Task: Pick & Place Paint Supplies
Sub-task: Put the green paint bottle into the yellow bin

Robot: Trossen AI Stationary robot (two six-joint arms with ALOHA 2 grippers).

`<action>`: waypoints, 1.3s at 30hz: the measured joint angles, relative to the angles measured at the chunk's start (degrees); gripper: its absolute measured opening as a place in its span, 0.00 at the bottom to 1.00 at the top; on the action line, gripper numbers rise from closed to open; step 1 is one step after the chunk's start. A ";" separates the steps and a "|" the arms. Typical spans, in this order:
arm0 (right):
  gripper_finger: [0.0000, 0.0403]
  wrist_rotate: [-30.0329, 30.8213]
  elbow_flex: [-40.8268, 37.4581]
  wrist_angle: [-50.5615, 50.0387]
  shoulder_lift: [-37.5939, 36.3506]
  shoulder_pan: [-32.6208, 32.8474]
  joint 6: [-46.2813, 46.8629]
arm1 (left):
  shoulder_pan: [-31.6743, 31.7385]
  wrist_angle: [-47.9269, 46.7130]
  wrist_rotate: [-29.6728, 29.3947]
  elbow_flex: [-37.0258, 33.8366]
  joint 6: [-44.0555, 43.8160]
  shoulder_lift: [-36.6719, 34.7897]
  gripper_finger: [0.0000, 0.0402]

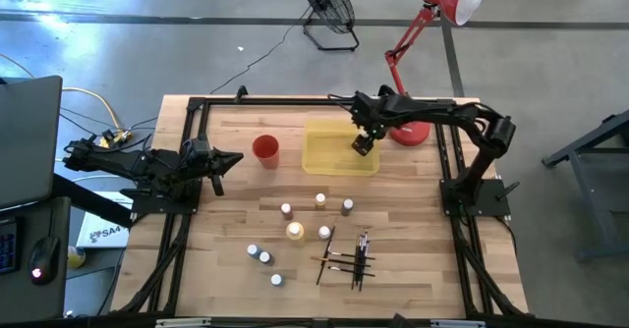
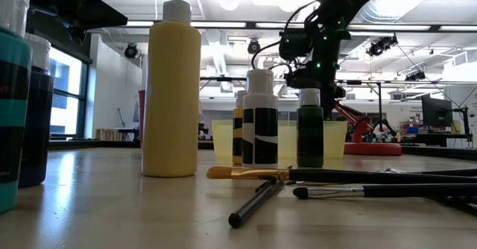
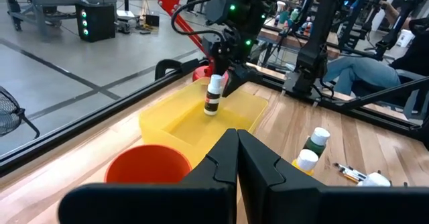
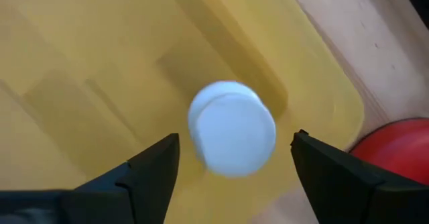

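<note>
Right end effector spread above bottle, tray.

you have a pale wooden table with a black frame along its edges. on its far half a small red cup stands left of a flat translucent yellow tray, and a red lamp base sits just right of the tray. mid-table you see a loose group of tiny capped bottles, with a yellowish one among them and three more nearer and to the left. thin dark-handled paintbrushes lie crossed in a pile on the near right.
</note>
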 joint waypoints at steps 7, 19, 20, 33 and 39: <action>0.70 -5.00 0.02 -2.03 -6.73 -0.02 -1.01 | -0.01 0.00 0.00 0.00 0.00 -0.02 0.00; 0.70 -38.97 0.04 -2.90 -24.52 0.30 12.66 | -0.01 0.02 0.00 0.00 0.00 -0.01 0.00; 0.70 -40.22 0.04 -2.19 -25.43 0.35 12.51 | -0.02 0.02 0.01 0.00 0.00 -0.02 0.00; 0.70 -52.04 0.04 14.24 -27.77 3.28 19.61 | 0.01 0.04 0.04 0.00 0.00 -0.02 0.00; 0.69 -47.36 0.04 24.43 -27.98 9.27 27.82 | -0.02 0.05 0.04 0.00 -0.02 -0.02 0.00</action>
